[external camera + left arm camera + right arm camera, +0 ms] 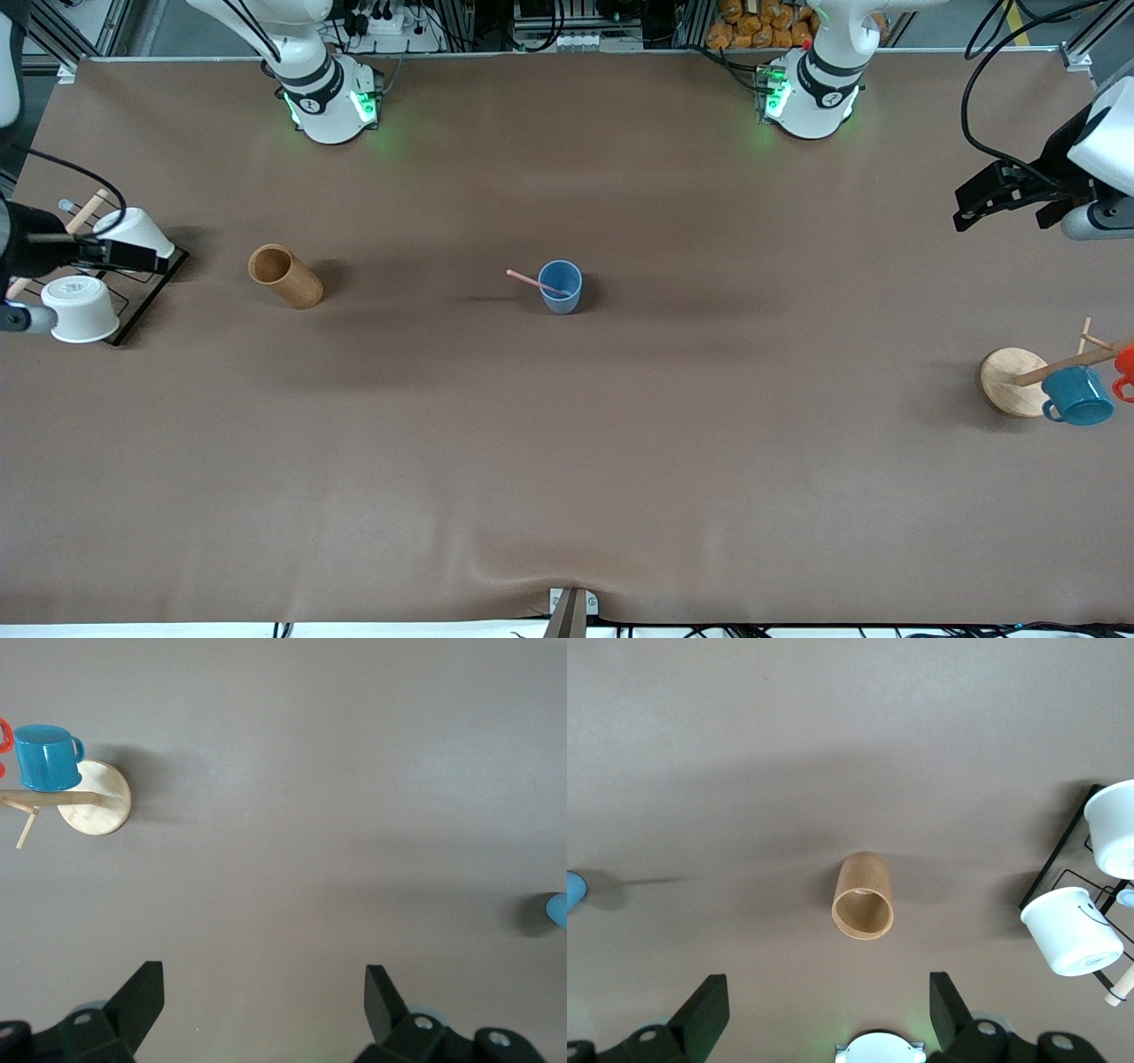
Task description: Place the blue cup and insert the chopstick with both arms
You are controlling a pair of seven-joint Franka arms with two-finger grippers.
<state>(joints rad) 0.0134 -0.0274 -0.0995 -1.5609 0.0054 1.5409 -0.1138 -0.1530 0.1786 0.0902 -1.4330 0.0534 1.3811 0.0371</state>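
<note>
Pink chopstick (537, 282) leans in the upright blue cup (561, 286) mid-table; wooden cylinder (285, 276) and teal mug (1077, 395) stand well apart. Left gripper (264, 997) and right gripper (829, 1005) hover spread, empty, at the table's ends.

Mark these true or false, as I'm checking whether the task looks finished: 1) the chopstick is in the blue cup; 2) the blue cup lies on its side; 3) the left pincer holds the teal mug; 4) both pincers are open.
1) True: the chopstick leans in the blue cup.
2) False: it stands upright on the table.
3) False: the left pincer is empty; the teal mug hangs on its wooden rack.
4) True: the right pincer is open and empty too.
</note>
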